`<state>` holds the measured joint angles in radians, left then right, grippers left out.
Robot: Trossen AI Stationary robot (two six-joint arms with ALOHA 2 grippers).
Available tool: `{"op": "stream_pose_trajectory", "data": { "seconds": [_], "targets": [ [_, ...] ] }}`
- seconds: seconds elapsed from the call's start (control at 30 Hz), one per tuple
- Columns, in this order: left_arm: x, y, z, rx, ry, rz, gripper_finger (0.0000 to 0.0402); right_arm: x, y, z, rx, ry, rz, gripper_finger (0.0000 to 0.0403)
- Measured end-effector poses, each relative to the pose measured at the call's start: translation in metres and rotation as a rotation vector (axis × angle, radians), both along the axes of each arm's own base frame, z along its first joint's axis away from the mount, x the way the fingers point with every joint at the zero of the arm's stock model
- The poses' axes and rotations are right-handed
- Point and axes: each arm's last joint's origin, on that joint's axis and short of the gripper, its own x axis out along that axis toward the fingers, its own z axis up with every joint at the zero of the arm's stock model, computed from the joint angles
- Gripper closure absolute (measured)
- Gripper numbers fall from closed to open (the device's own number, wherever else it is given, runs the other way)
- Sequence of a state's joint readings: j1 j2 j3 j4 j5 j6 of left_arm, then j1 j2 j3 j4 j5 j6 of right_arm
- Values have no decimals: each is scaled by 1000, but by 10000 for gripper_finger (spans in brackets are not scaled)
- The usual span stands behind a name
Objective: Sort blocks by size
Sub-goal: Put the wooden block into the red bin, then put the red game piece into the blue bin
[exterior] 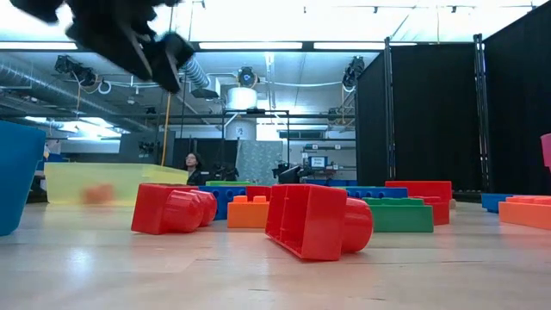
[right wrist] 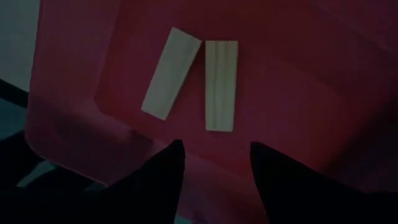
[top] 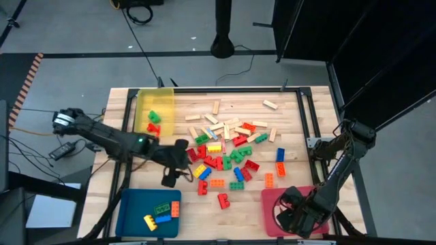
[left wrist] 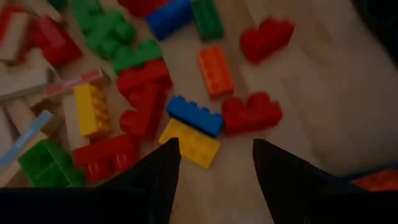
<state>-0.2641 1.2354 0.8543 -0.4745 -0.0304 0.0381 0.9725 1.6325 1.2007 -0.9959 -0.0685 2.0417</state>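
On the counter (top: 286,197), the yellow tray (top: 155,110) at the far left holds a green and a red block. The blue tray (top: 146,212) nearer holds green, orange, yellow and blue bricks. The left gripper (left wrist: 214,163) hovers, fingers apart and empty, over the blocks (top: 228,150) heaped mid-counter. The right gripper (right wrist: 214,163), fingers apart, hangs over the pink tray (right wrist: 298,93), where two wooden bars (right wrist: 221,84) lie.
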Motion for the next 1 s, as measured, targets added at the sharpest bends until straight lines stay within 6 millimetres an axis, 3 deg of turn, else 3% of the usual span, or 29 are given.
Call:
{"op": "stream_pose_trajectory", "data": {
  "seconds": [0.1, 0.17, 0.3, 0.4, 0.5, 0.67, 0.77, 1.0],
  "targets": [
    [9, 14, -10, 8, 50, -19, 193, -5, 3, 0, 0, 0, 24, 207],
    [14, 29, -16, -13, 104, 60, 193, -9, 6, 0, -2, 1, 36, 208],
    [24, 61, -26, -130, 217, 492, 193, -16, 9, 0, -2, 7, 25, 207],
    [23, 73, -31, -299, 324, 898, 193, -20, 11, 0, -9, 5, 5, 206],
    [21, 72, -35, -484, 387, 1178, 193, -22, 12, 0, -30, -19, -21, 208],
    [36, 58, -24, -797, 193, 1423, 193, -24, 11, 0, -69, -47, -44, 209],
    [42, 57, -23, -821, 102, 1459, 193, -24, 10, -2, -89, -68, -48, 207],
    [37, 55, -41, -793, 221, 1638, 193, -25, 8, -3, -119, -72, -44, 210]
  ]
}}
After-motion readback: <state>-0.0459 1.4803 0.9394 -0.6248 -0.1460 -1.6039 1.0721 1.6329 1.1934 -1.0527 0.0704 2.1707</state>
